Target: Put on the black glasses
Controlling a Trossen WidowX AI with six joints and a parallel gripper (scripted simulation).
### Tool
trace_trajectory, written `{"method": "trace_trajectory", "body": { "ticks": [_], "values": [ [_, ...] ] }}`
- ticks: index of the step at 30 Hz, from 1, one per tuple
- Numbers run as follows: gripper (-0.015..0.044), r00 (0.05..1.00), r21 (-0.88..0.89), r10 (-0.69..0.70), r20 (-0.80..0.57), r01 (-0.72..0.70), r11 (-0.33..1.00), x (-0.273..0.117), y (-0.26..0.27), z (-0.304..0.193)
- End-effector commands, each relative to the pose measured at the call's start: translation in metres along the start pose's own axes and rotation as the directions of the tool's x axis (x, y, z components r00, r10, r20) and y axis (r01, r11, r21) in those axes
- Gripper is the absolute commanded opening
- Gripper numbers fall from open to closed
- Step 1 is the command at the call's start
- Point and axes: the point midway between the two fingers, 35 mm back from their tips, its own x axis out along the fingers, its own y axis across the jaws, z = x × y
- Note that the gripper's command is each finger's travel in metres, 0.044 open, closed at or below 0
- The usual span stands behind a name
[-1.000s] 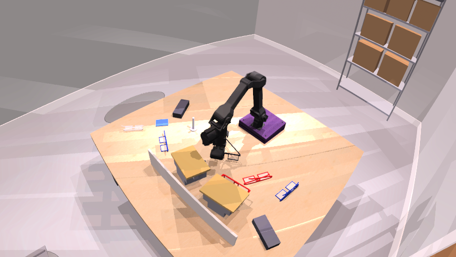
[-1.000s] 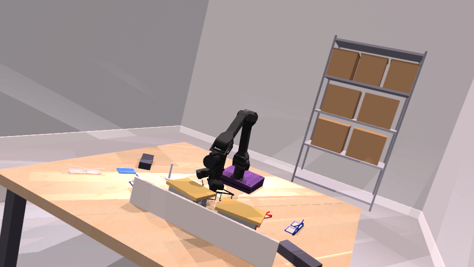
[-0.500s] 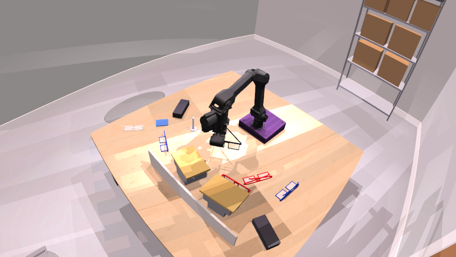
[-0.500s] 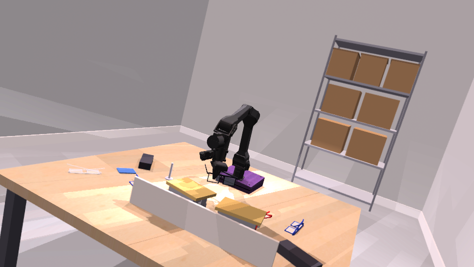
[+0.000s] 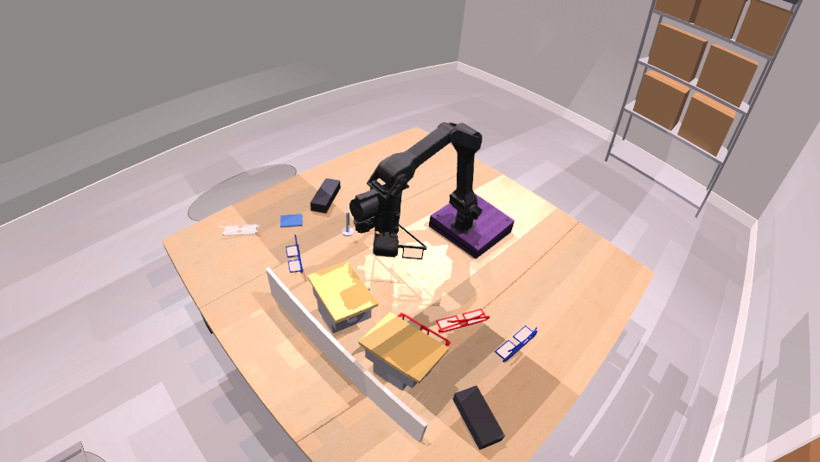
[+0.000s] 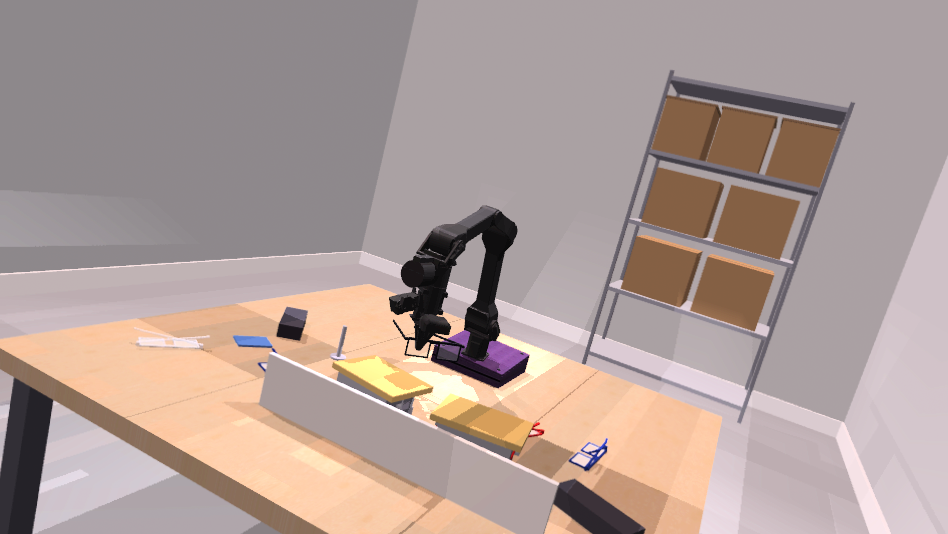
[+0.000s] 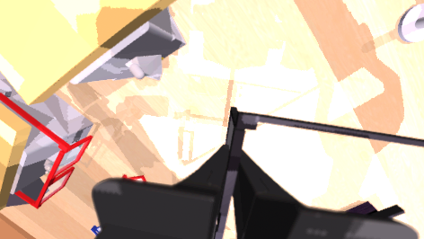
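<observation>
One pair of black wire-framed glasses [image 5: 425, 247] [image 6: 437, 341] [image 7: 235, 139] hangs above the table, pinched by its front in the black parallel-jaw gripper [image 5: 385, 243] [image 6: 421, 344] [image 7: 230, 151], which is closed on it. What matters now is where the target lies: the grey display head under a yellow board [image 5: 332, 314] [image 6: 361, 391] [image 7: 148, 45], apparently the yellow-tagged one, sits to the lower left of the gripper in the top view, on the side away from the arm's base. Its nose looks back towards the gripper. The long front of the glasses runs between the fingers, while in the wrist view the temples reach right, away from that head. I judge they need swinging well round before the approach, so the temple ends lead. The second grey display head [image 5: 395, 373] [image 6: 477, 439] [image 7: 27, 157], wearing red glasses [image 5: 424, 329] [image 6: 536, 429] [image 7: 54, 172], stands close beside; a wide turn could clip it.
</observation>
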Motion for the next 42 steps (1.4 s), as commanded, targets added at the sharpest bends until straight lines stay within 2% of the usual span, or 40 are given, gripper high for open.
{"method": "trace_trajectory", "body": {
  "ticks": [1, 14, 28, 37, 42],
  "values": [
    [0.0000, 1.000, -0.098, -0.001, -0.003, 0.000, 0.995, 0.000, -0.010, 0.016],
    [0.0000, 1.000, -0.378, -0.006, 0.001, 0.006, 0.926, -0.001, -0.046, 0.061],
    [0.0000, 1.000, -0.644, -0.010, 0.005, 0.011, 0.765, -0.001, -0.095, 0.103],
    [0.0000, 1.000, -0.781, -0.012, 0.008, 0.014, 0.624, -0.002, -0.131, 0.126],
    [0.0000, 1.000, -0.790, -0.012, 0.008, 0.014, 0.613, -0.002, -0.133, 0.127]
  ]
}}
